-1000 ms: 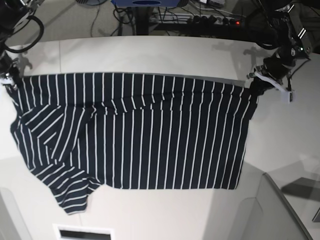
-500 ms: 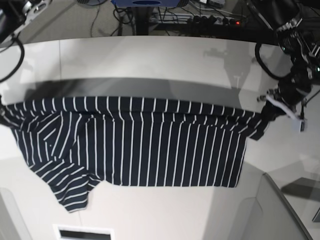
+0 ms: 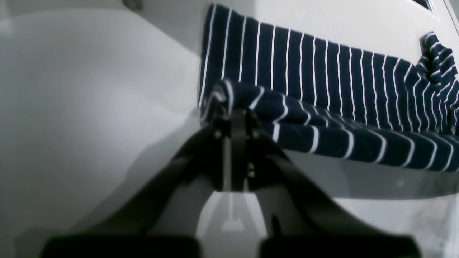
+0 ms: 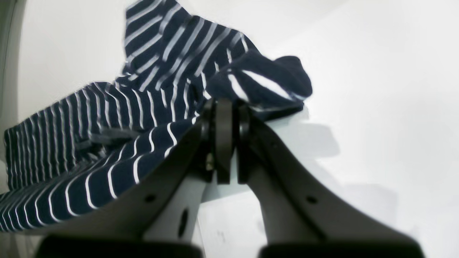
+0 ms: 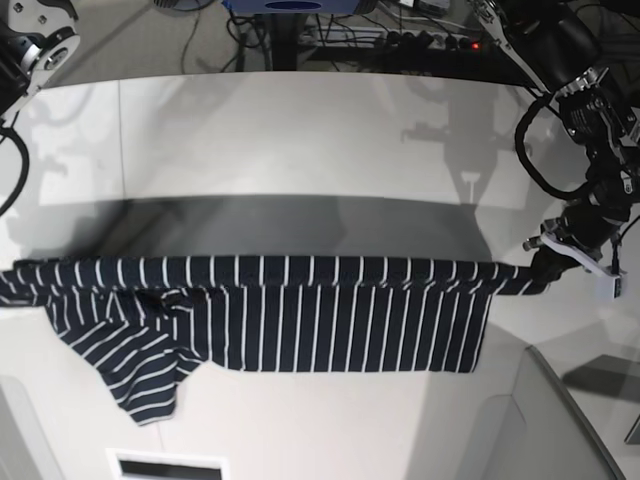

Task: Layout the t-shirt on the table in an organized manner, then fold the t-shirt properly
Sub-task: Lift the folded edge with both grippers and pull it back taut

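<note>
The t-shirt (image 5: 300, 320), dark navy with thin white stripes, is stretched in a long band across the near part of the white table (image 5: 300, 140). Its upper edge is lifted, and a sleeve (image 5: 140, 385) trails at the front left. In the base view my left gripper (image 5: 545, 272) is shut on the shirt's right end. The left wrist view shows that gripper (image 3: 235, 111) pinching a bunched corner of the t-shirt (image 3: 322, 71). In the right wrist view my right gripper (image 4: 224, 107) is shut on a fold of the t-shirt (image 4: 107, 118). That gripper is beyond the left edge of the base view.
Cables and a power strip (image 5: 420, 40) lie behind the table's far edge. A white slotted panel (image 5: 165, 465) sits below the front edge, and a grey angled surface (image 5: 560, 420) is at the front right. The shirt's shadow falls across the table's middle.
Both grippers have carried the shirt's held edge toward the near side of the table. The cloth now shows as a much shorter band, and the left end has slid out of the base view.
</note>
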Robot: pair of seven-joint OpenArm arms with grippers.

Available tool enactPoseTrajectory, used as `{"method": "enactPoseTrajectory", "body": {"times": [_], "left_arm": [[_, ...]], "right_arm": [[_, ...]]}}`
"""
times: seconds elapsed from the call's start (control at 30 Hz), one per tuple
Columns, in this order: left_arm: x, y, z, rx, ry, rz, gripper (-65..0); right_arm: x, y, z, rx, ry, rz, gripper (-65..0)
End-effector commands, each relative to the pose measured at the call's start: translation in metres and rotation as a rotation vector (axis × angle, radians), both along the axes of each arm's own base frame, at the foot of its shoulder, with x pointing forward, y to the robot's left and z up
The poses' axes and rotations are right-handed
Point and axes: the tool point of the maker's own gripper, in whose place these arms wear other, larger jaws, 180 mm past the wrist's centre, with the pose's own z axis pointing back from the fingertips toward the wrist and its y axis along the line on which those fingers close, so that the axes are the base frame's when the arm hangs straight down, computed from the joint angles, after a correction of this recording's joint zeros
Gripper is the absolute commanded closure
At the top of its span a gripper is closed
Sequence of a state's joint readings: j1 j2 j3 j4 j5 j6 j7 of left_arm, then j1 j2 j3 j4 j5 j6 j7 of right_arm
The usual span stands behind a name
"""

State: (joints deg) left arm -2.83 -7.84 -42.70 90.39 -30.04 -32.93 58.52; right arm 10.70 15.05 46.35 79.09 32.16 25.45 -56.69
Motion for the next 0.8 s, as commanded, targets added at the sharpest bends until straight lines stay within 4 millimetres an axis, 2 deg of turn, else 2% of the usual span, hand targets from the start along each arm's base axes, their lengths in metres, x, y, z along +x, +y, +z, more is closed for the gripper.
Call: {"method": "enactPoseTrajectory", "body": {"times": [0.0, 0.23, 0.33, 0.43, 0.6, 0.77], "left_arm": [[-0.001, 0.010, 0.009, 0.025, -0.027, 0.014, 0.0], [-0.050, 0.011, -0.030, 0.031, 0.108, 0.012, 0.0], [-0.072, 0.010, -0.044, 0.031, 0.163, 0.009, 0.0], [-0.088, 0.009, -0.055, 0.028, 0.203, 0.009, 0.0], [-0.103, 0.012, -0.061, 0.035, 0.193, 0.026, 0.0], [-0.111, -0.002, -0.071, 0.028, 0.199, -0.014, 0.0]], "right_arm": [[0.001, -0.013, 0.014, -0.040, -0.034, -0.015, -0.3], [-0.043, -0.009, -0.027, -0.027, 0.084, -0.013, -0.3], [-0.066, 0.000, -0.049, -0.001, 0.138, -0.016, -0.3], [-0.089, -0.006, -0.061, 0.025, 0.162, -0.072, -0.3], [-0.107, -0.008, -0.070, 0.024, 0.172, -0.104, -0.5], [-0.126, -0.005, -0.093, 0.057, 0.204, -0.133, -0.5]]}}
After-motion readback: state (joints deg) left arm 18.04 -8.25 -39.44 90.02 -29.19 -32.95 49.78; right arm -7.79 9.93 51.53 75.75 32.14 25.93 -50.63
